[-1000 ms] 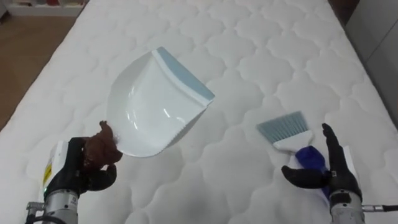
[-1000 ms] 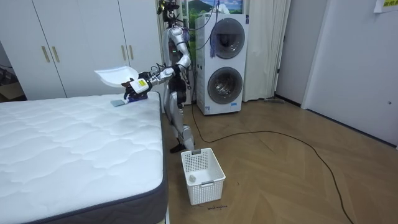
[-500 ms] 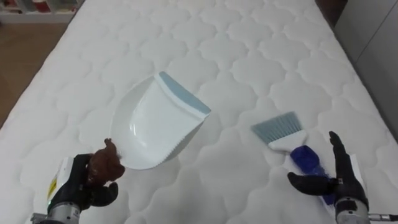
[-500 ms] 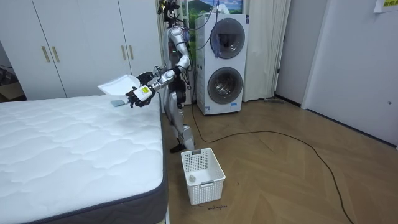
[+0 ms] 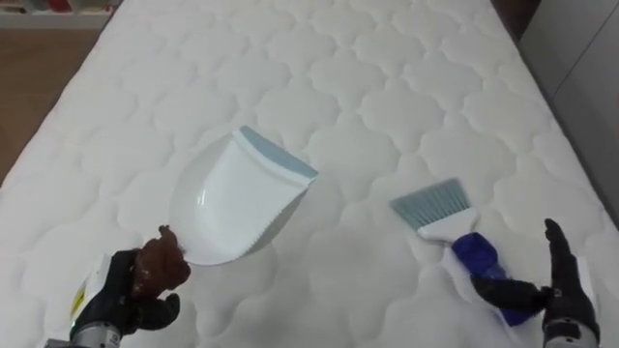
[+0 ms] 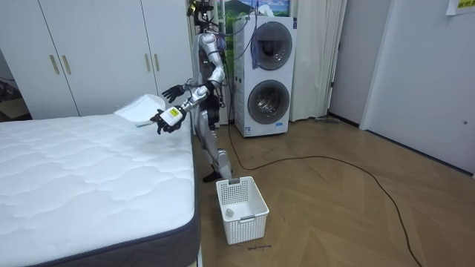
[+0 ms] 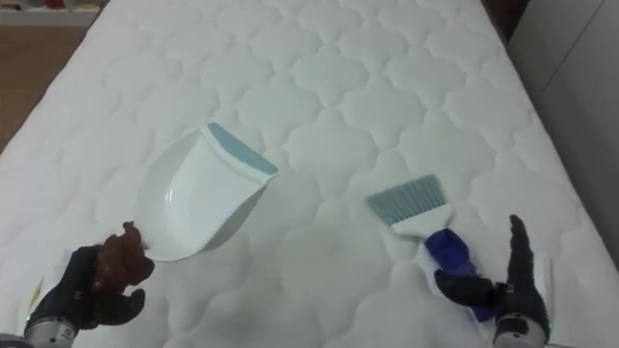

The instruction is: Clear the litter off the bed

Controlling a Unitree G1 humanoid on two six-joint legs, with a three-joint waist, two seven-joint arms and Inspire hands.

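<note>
A: Hands first, quick.
B: Left hand [image 5: 124, 298] is curled tight round the brown handle [image 5: 161, 269] of the white dustpan [image 5: 237, 198]. The pan is held out over the mattress [image 5: 387, 87], blue lip pointing away. Whether the lip touches the quilt cannot be told.
A: Right hand?
B: Right hand [image 5: 563, 290] is seen low right, fingers straight, nothing gripped. The thumb is drawing away from the blue handle [image 5: 474, 256] of the brush [image 5: 437, 206], which lies flat on the mattress, bristles toward the pan and apart from it. Thumb contact with the handle cannot be made out.
A: Step in hand?
B: Judged as setting the tools down; sweeping not under way. No crumbs can be made out on the quilt.
A: How is sweeping done well?
B: The handle should be wrapped fully before any lift, since it lies low on soft quilting. The pan's lip should be laid flush so nothing is pushed under it. Short strokes should be aimed at the lip; bits are likely trapped in the seams.
A: Anything else?
B: In the room view the robot is seen standing at the bed's edge, with a white basket [image 6: 241, 208] on the floor nearby, probably where the pan gets emptied.
</note>
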